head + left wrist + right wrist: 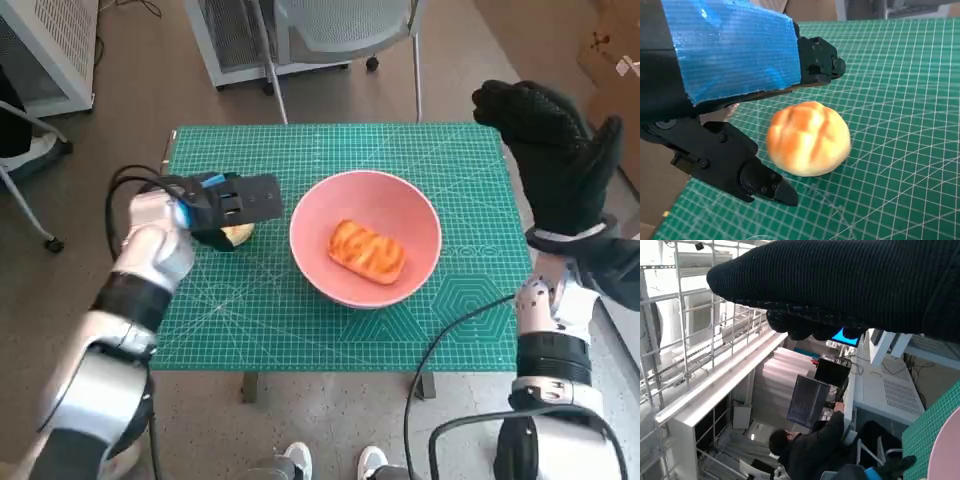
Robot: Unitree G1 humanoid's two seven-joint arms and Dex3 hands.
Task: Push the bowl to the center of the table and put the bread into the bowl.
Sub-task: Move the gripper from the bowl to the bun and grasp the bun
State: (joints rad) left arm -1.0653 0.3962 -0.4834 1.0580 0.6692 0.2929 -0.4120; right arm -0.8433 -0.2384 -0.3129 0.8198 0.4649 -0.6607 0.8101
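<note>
A pink bowl (405, 212) stands near the middle of the green mat (300, 320), with a glazed oblong bread (368, 252) lying inside it. To the bowl's left a round bun (238, 235) (808, 138) rests on the mat. My left hand (215, 205) (735, 55) hovers over the bun with its fingers (817, 62) spread to either side; no firm contact shows. My right hand (555, 150) (850, 285) is raised above the table's right edge, fingers apart and empty. A sliver of the bowl's rim (949, 455) shows in the right wrist view.
A grey chair (340, 25) stands behind the table and a white rack (45, 45) at the back left. Black cables (450, 340) loop from the right arm. A seated person (810, 445) shows in the right wrist view. Shoes (300, 462) appear below the table.
</note>
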